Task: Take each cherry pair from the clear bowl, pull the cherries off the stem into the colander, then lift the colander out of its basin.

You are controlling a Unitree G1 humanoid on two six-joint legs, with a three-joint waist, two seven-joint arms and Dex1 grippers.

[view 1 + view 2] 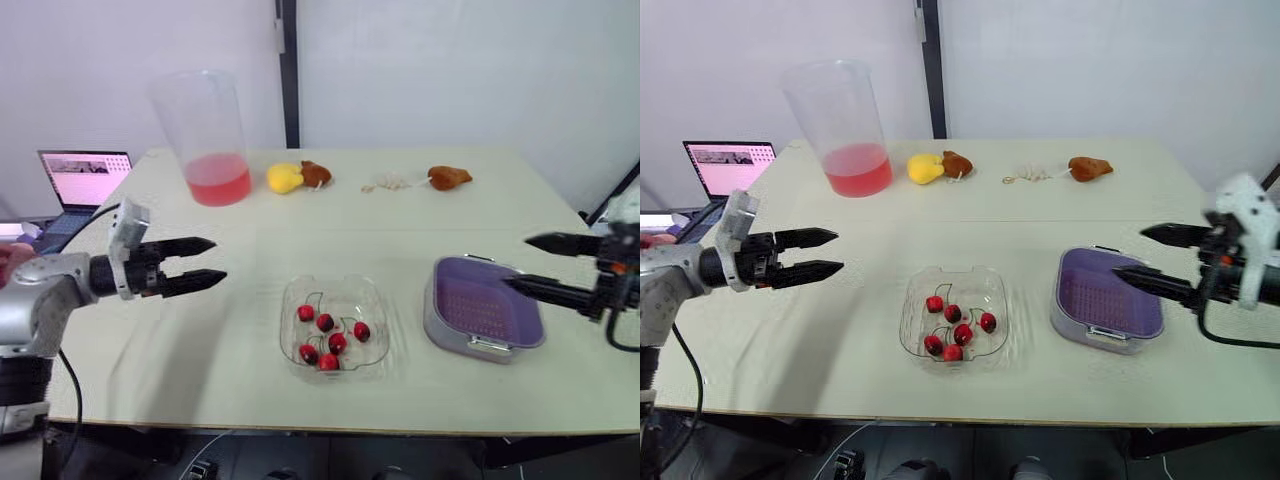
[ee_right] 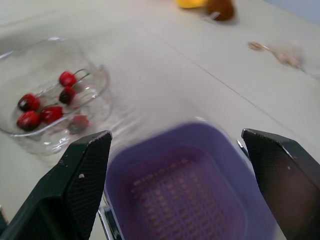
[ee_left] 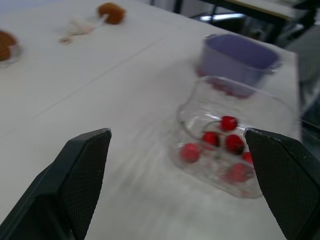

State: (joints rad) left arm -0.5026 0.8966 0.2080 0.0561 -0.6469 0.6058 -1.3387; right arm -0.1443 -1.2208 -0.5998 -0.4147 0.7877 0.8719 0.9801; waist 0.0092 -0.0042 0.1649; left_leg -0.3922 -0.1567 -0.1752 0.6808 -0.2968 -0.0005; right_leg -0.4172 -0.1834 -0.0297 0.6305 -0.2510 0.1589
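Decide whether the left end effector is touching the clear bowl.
Apart. The left eye view shows bare table between the open left end effector and the clear bowl, which sits to its right.

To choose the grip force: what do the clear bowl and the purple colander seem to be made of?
The clear bowl looks like glossy transparent plastic, though glass cannot be excluded: the cherries show through its wall and its rim glints. The purple colander looks like opaque matte plastic, with rows of small holes in its floor.
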